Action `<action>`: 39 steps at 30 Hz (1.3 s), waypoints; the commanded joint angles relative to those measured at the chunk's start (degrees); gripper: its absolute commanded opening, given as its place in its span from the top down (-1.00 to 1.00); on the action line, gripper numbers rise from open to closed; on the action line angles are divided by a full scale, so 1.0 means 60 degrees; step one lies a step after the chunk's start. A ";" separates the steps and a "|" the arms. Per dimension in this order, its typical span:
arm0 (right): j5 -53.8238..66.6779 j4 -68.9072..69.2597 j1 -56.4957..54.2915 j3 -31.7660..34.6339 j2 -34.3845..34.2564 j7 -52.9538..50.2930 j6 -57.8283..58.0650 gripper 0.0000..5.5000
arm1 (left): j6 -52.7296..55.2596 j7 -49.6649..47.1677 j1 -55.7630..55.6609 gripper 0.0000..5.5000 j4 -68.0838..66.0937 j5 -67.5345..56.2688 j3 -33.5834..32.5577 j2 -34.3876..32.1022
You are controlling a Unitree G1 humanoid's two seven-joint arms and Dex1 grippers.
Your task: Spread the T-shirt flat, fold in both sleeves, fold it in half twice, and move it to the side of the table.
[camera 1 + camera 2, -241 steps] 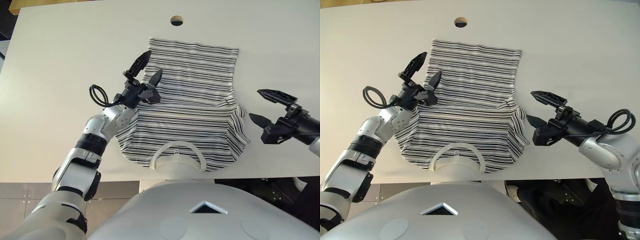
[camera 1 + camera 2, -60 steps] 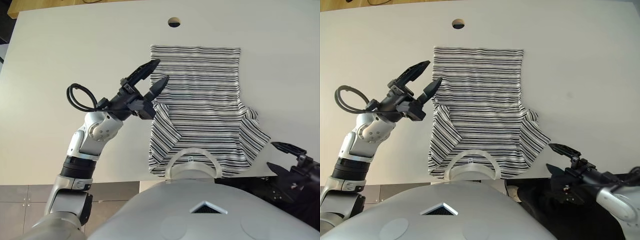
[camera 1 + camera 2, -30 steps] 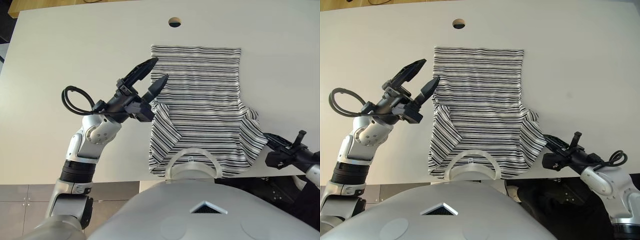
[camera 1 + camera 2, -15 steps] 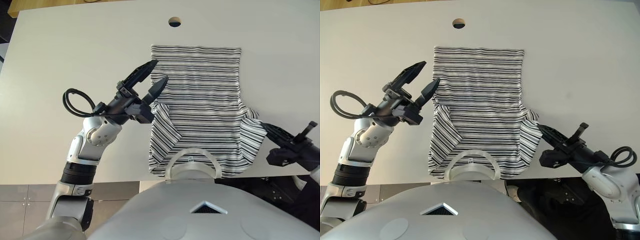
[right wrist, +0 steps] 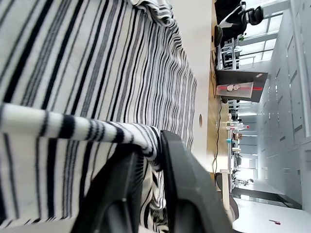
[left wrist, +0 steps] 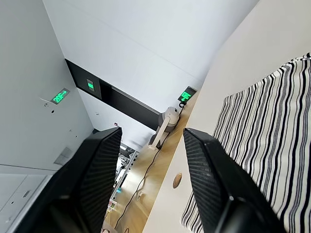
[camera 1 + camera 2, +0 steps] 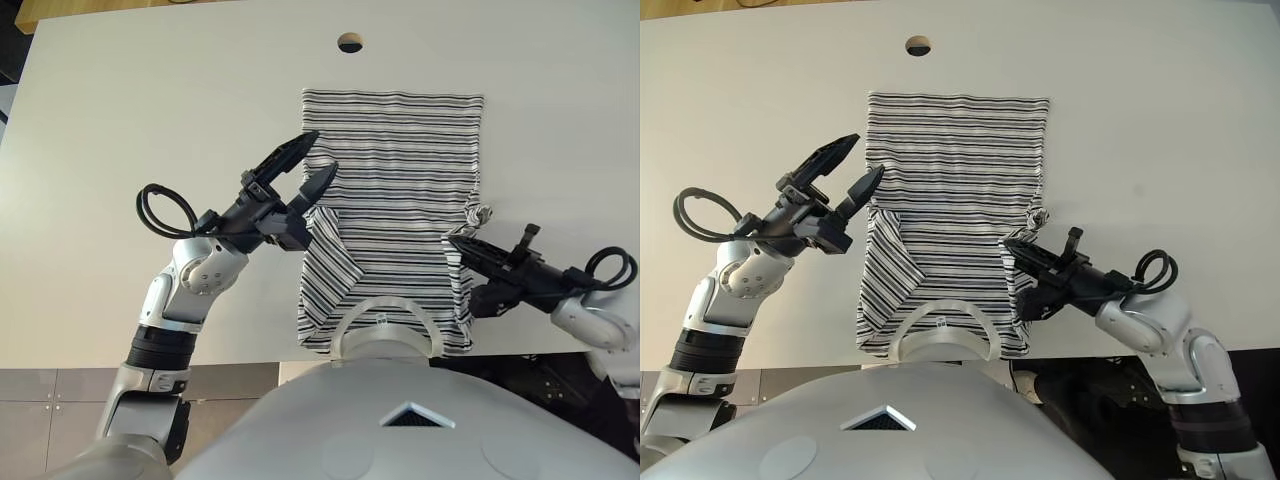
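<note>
Right tool (image 7: 1015,250) pinches the right sleeve (image 7: 1012,300) over the striped T-shirt (image 7: 955,150); lay it flat, edge straight, then let go. Left tool (image 7: 870,153) hangs open alongside.

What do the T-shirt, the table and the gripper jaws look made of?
T-shirt: soft matte knit cloth, probably cotton; it bunches where the right gripper pinches it. Table: hard, smooth white board, perhaps laminate, with a drilled round hole. Left gripper jaws: black, likely moulded plastic, finely ribbed faces.
</note>
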State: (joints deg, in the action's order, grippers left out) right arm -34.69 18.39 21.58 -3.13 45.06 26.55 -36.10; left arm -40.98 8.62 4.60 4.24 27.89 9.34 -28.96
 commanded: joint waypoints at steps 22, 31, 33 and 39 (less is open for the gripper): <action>0.2832 0.1253 0.4226 0.3231 0.1752 0.2501 -0.0144 -0.30 | -0.0544 0.4176 0.3906 0.07 0.0328 -0.3668 -0.1630 -0.5331; 0.2571 0.1254 0.3014 0.1751 0.2385 0.3642 -0.0153 -0.30 | -0.0538 0.5472 0.5068 -0.16 0.0988 -0.2720 -0.0674 -0.5495; 0.2580 0.1185 0.2730 0.1372 0.2478 0.3823 -0.0167 -0.30 | -0.0583 0.5834 0.4677 -0.16 0.1131 -0.2583 -0.0106 -0.5363; 0.2453 0.0948 0.2158 0.0575 0.2515 0.3991 -0.0252 -0.30 | -0.0755 0.6245 0.3420 -0.16 0.0927 -0.2250 0.1106 -0.4795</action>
State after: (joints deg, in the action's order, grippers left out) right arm -19.41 24.23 35.10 1.19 59.35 50.13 -37.33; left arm -45.77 44.71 27.58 11.44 11.89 13.99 -58.85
